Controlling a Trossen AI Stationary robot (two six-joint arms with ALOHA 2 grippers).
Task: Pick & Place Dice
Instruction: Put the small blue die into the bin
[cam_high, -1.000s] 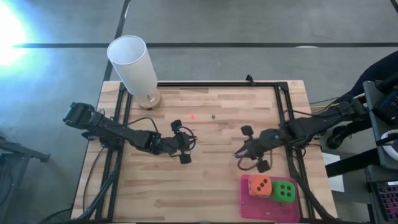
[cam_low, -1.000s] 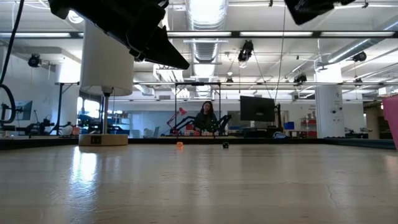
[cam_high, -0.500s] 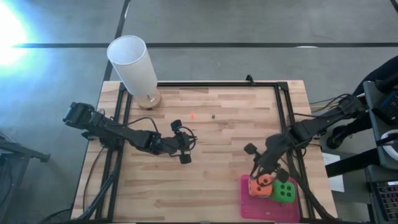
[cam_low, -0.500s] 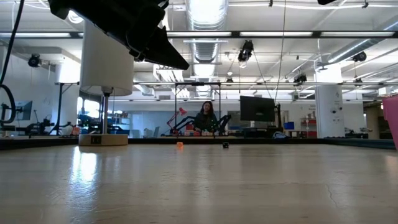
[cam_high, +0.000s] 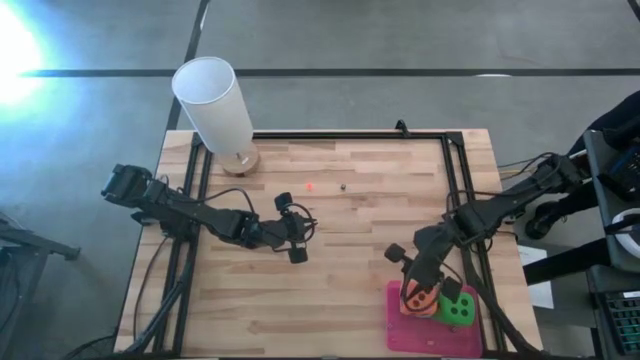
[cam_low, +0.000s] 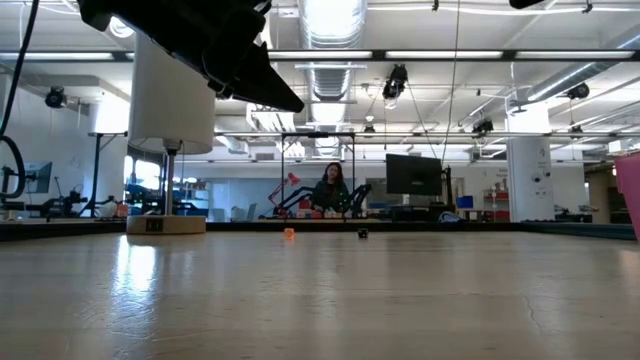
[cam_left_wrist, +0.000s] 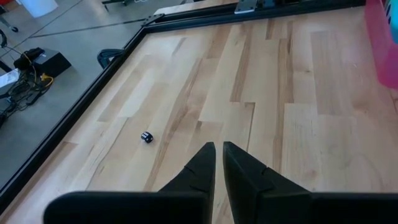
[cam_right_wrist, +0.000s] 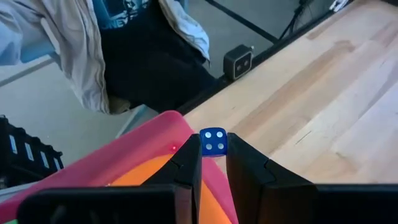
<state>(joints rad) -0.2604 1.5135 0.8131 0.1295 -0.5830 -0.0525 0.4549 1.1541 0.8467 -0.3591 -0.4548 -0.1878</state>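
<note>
My right gripper (cam_high: 418, 290) hangs over the pink mat (cam_high: 440, 337) near the table's near right corner, shut on a tiny blue die with white pips (cam_right_wrist: 213, 142). Below it on the mat lies the orange die (cam_high: 420, 298), partly hidden by the gripper, with one bright green die (cam_high: 459, 310) on its right. The teal die and the second green die are out of view. My left gripper (cam_high: 296, 238) waits mid-table, shut on nothing (cam_left_wrist: 217, 149). A tiny red cube (cam_high: 310, 186) and a tiny dark cube (cam_high: 343, 186) rest on the bare wood. My right gripper pinches the tiny blue die by two opposite sides (cam_right_wrist: 213, 149) between its two fingertips (cam_right_wrist: 189, 163). Its four-pip face looks toward the wrist camera. The fingers slant down from above toward the near edge. The die is lifted clear above the pink mat's edge (cam_right_wrist: 163, 127).
A tall white cylinder (cam_high: 214, 100) on a round wooden base stands at the far left corner. A black frame (cam_high: 455, 190) borders the table. A tiny dark cube (cam_left_wrist: 147, 137) lies ahead of my left gripper. A person's jacket (cam_right_wrist: 68, 50) shows beyond the table's edge.
My right gripper has travelled from the table's middle right toward the near edge and right, turning as it went, and now hangs over the orange die on the pink mat. The left arm and the dice on the mat have kept still.
</note>
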